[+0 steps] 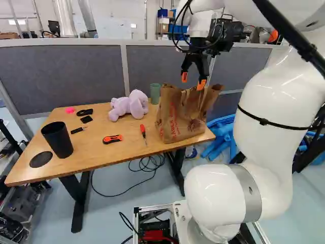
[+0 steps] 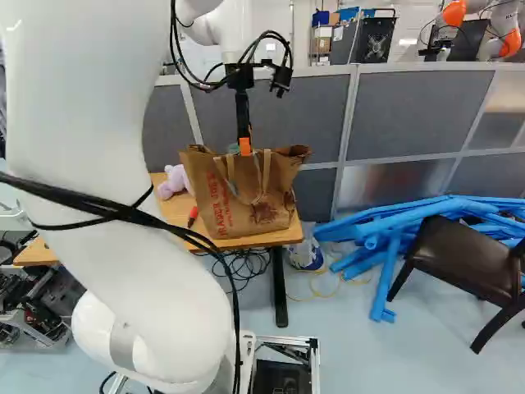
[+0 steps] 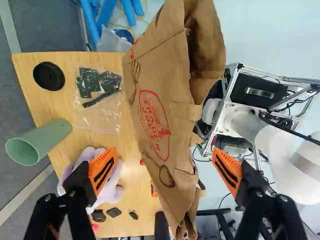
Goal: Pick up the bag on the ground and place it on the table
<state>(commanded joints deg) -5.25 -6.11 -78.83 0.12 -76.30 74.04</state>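
The brown paper bag (image 1: pixel 179 114) stands upright on the right end of the wooden table (image 1: pixel 101 147), its handles up. My gripper (image 1: pixel 193 80) hangs just above the bag's top, at its far side in the left base view. In the right base view the gripper (image 2: pixel 244 148) covers part of the bag's rim. Seen from the wrist, the bag (image 3: pixel 160 120) lies ahead of and between the widely parted fingers of the gripper (image 3: pixel 165 170), with neither finger seen pressing on it.
On the table are a lilac plush toy (image 1: pixel 129 104), a green cup (image 1: pixel 155 93), a black cup (image 1: pixel 57 139), a screwdriver (image 1: pixel 143 133) and a plastic pouch (image 3: pixel 99 100). Blue foam tubes (image 2: pixel 394 238) and a dark chair (image 2: pixel 467 263) stand right of the table. Another robot (image 2: pixel 484 29) is behind the partition.
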